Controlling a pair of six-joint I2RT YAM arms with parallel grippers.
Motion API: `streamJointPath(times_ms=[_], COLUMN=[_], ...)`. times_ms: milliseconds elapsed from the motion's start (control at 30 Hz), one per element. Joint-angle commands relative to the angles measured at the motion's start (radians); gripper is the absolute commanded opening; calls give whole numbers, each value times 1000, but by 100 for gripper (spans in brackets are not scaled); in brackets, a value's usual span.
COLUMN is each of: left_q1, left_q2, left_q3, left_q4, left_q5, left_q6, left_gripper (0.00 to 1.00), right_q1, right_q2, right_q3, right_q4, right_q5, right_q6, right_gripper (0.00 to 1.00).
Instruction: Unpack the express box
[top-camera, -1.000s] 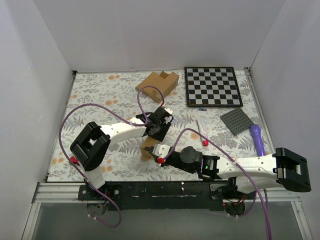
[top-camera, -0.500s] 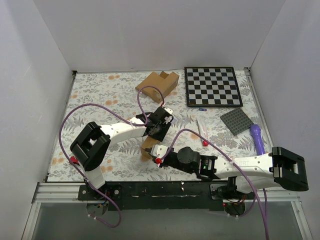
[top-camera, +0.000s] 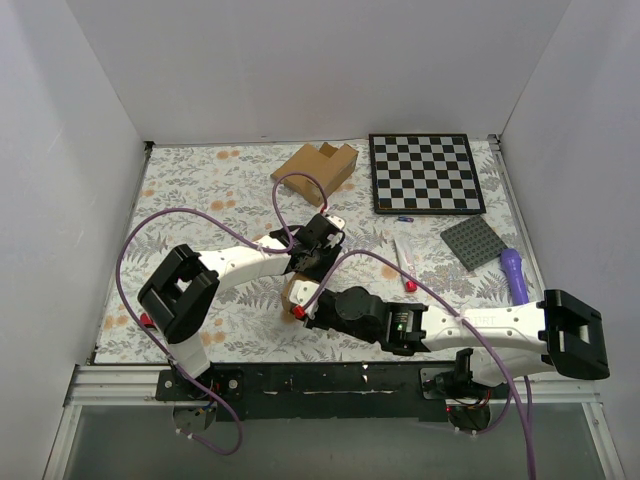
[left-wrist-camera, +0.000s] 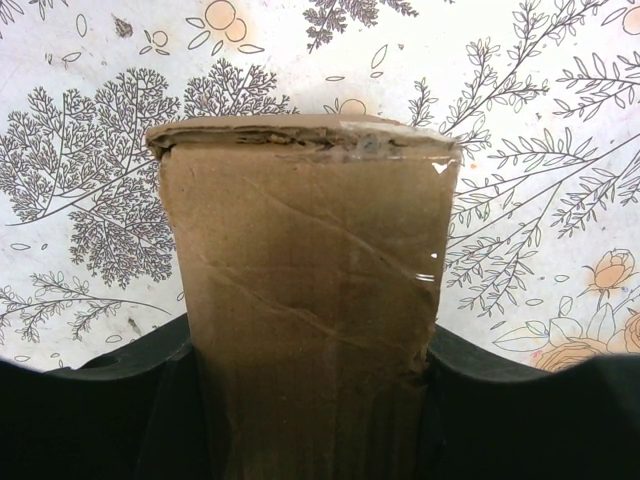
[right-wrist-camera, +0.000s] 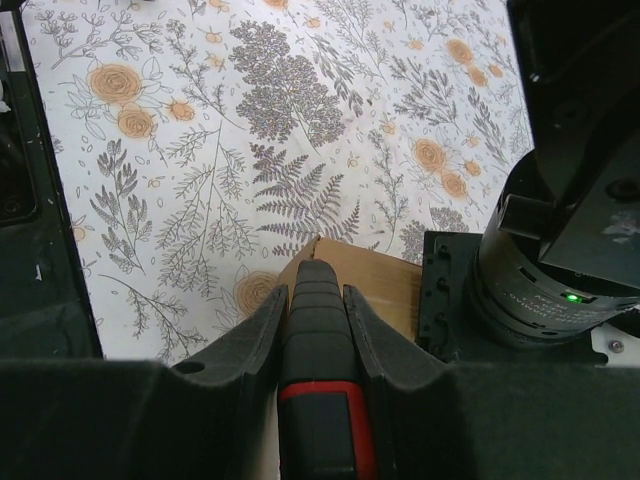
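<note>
Our left jaws are clamping the express box (left-wrist-camera: 310, 300); our right jaws are gripping a red-and-black cutter (right-wrist-camera: 319, 385); we are wanting a shallow pass along the tape (left-wrist-camera: 400, 150).

This is a robot test cell in a lab. Plain white panels (top-camera: 80, 150) wall in a desk (top-camera: 190, 180) covered with floral cloth. A left arm (top-camera: 240, 262) and a right arm (top-camera: 470, 325) are bolted to a black rail (top-camera: 300, 380) at its near edge. Purple cables (top-camera: 185, 209) loop over them, and a checkerboard (top-camera: 425, 172) lies at the back.
</note>
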Motion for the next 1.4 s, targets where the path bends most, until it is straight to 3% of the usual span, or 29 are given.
streamJointPath(times_ms=[0, 433, 1367], left_q1=[-5, 6, 40], left_q2=[-3, 8, 26], left_q3=[-46, -44, -41], left_q4=[-30, -28, -36], left_q5=[29, 29, 3], left_q6=[-2, -17, -36], left_gripper=[0, 0, 0], right_q1=[5, 5, 12], right_q2=[6, -39, -119], right_q3=[42, 30, -47], right_q4=[-154, -285, -352], right_q5=[79, 142, 157], right_q6=[75, 204, 262], right_gripper=[1, 1, 1])
